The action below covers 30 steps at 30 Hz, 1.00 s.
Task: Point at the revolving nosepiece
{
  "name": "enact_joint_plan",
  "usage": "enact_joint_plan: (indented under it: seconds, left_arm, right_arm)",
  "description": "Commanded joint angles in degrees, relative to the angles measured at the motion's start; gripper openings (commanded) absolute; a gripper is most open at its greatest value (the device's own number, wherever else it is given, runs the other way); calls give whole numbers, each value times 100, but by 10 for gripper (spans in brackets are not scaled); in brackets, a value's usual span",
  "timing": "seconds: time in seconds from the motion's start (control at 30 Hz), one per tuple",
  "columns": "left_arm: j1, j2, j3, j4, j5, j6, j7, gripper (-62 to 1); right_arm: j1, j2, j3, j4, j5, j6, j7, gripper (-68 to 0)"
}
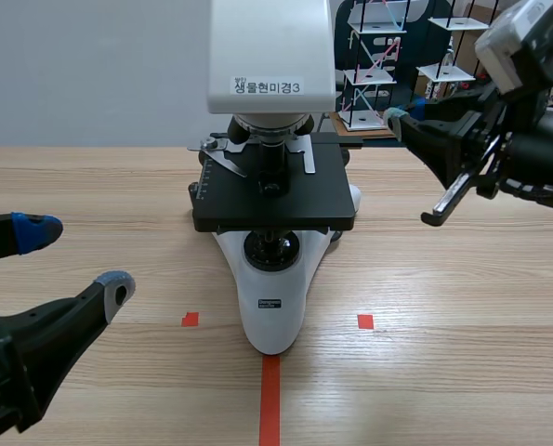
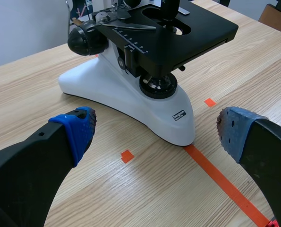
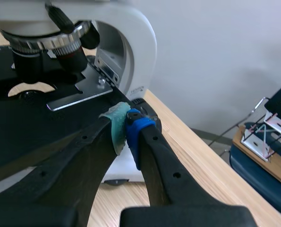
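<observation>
The right fingers [image 3: 136,128] are being held together, empty, beside the microscope stage [image 1: 276,197], near the revolving nosepiece [image 3: 46,41]; the left fingers [image 2: 76,130] are being held wide apart, empty.

Microscope [image 1: 271,56] at table [image 1: 443,297] centre; nosepiece [image 3: 46,41] above stage [image 1: 257,200]. Left gripper [image 1: 76,260] before-left of base [image 1: 271,316]; right gripper [image 1: 399,119] by stage's right rear corner.

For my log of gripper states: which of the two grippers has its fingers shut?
The right gripper, raised beside the microscope stage: its fingers meet at the tips. The left gripper has its fingers wide apart.
</observation>
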State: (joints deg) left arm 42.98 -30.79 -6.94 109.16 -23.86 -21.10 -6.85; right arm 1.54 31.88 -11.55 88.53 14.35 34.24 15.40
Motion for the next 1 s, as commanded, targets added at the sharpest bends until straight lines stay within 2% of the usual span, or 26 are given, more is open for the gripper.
enact_joint_plan:
  seconds: [0.0, 0.17, 0.3, 0.97]
  left_arm:
    - [2, 31, -15, 61, -42, -7, -61, -69]
    - [2, 28, -15, 61, -39, -7, -59, -69]
    - [2, 28, -15, 61, -42, -7, -61, -69]
    - [2, 28, -15, 61, -42, -4, -61, -69]
  right_arm:
    - [214, 11, -87, 15, 57, 153, 92, -677]
    - [533, -17, -334, -85, -129, 352, 197, -677]
    - [612, -28, -457, -85, -282, 354, 234, -677]
    - [608, -142, -535, -90, -372, 354, 219, -677]
